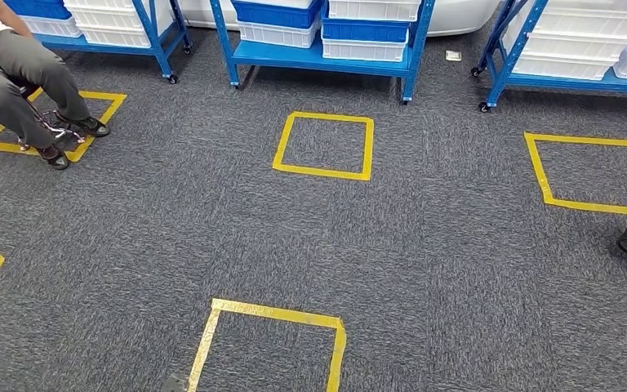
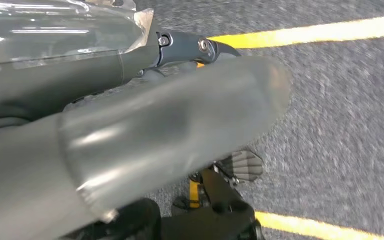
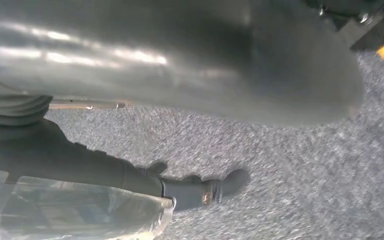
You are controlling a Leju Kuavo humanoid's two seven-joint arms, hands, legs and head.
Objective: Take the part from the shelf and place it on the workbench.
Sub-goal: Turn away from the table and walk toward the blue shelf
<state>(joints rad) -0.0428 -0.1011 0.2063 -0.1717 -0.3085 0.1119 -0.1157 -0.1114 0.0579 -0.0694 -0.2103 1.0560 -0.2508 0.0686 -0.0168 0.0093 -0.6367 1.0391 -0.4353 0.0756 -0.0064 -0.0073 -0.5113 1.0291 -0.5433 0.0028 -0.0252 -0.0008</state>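
Head view: blue steel shelves [image 1: 323, 51] stacked with blue and white plastic bins [image 1: 280, 23] stand well ahead across grey carpet marked with yellow tape squares [image 1: 325, 145]; judged, nothing is fetched yet, and the part cannot be picked out.

Left wrist view: left hand [image 2: 130, 130] hangs over carpet, fingers extended, holding nothing.

Right wrist view: right hand [image 3: 180, 65] likewise, empty.

A: Where does the head view look from?
B: High up, facing forward and down over the grey carpet floor [image 1: 424, 269] with yellow tape squares [image 1: 325, 145], out to the blue metal shelf racks [image 1: 318, 54] well ahead.
A: And the wrist views?
B: Each sits close behind its own hand, the left hand [image 2: 130, 145] and the right hand [image 3: 180, 60], pointing down at the same carpet from very near. Yellow tape appears in all three.
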